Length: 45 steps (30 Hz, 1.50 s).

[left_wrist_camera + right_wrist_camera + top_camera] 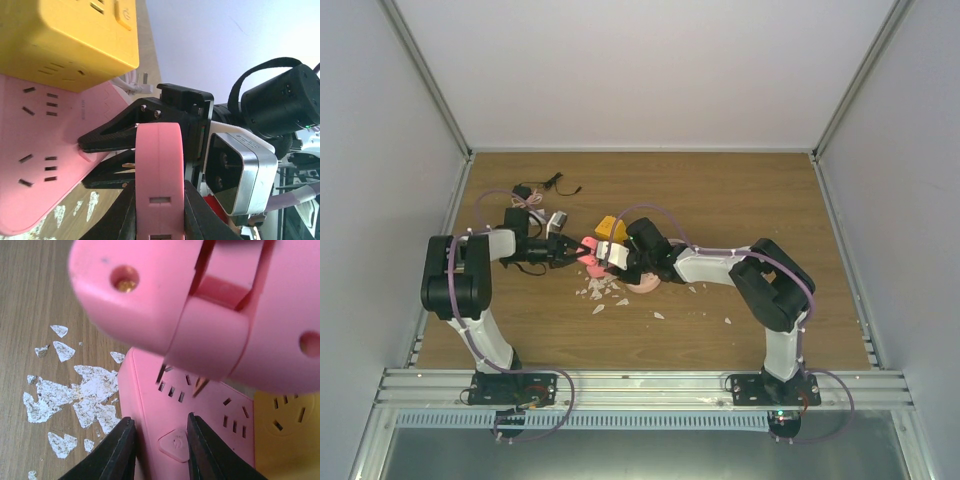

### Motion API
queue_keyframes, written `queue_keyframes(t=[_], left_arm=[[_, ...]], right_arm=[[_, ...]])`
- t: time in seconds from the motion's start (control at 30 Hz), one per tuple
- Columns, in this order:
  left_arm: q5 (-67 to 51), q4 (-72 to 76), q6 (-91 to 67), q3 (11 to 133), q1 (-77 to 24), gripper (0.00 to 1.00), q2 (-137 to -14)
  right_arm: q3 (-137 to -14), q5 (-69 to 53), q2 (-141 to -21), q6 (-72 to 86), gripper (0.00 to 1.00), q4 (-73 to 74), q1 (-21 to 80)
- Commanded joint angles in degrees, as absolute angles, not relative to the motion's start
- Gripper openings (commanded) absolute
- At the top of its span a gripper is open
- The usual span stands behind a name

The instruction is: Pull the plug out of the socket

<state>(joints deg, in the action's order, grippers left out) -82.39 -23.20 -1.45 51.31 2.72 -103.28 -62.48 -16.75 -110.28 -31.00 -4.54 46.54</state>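
Observation:
The flat pink socket (pixel 35 145) lies on the wooden table beside a yellow cube (pixel 65 35); it also shows in the right wrist view (pixel 200 425). My right gripper (pixel 160 419) is partly open at the socket's corner, one finger on each side of its edge. My left gripper (pixel 159 185) is shut on the pink rounded plug (pixel 160 155). The plug (pixel 200 315) hangs just above the socket face, its metal prongs (pixel 161 374) bare and out of the slots. In the top view both grippers meet at mid-table, left (pixel 578 250) and right (pixel 612 257).
The yellow cube (pixel 610 228) touches the socket's far side. White scuff patches (pixel 600 292) mark the wood in front. A pink piece (pixel 642 285) shows under my right wrist. A black cable (pixel 545 185) lies at the back left. Grey walls enclose the table.

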Motion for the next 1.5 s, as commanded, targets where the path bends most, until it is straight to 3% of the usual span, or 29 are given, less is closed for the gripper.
queue_keyframes(t=[0.0, 0.3, 0.53, 0.73, 1.27, 1.47], left_arm=[[-79.14, -23.51, 1.42, 50.65, 5.27, 0.0, -100.13], [-74.61, -22.94, 6.01, 48.44, 6.86, 0.0, -90.83], [-74.6, -22.19, 9.27, 46.25, 6.45, 0.0, -82.5], [-75.16, -26.67, 16.75, 46.47, 4.23, 0.0, -75.42], [-66.16, -30.01, 25.72, 48.1, -15.15, 0.0, -65.17], [-64.41, -28.94, 25.2, 47.99, -17.1, 0.0, -64.24]], right_arm=[[-59.16, -13.16, -113.43, -30.17, 0.28, 6.61, 46.23], [-60.1, -19.89, -105.47, -30.64, 0.42, 7.98, 46.22], [-64.06, -28.63, -98.47, -30.69, 0.67, 14.68, 44.58], [-66.59, -37.49, -94.13, -29.23, 0.76, 19.98, 41.44], [-71.72, -59.75, -87.7, -27.44, 0.7, 28.88, 37.67], [-71.45, -58.84, -88.78, -26.53, 0.53, 28.88, 39.28]])
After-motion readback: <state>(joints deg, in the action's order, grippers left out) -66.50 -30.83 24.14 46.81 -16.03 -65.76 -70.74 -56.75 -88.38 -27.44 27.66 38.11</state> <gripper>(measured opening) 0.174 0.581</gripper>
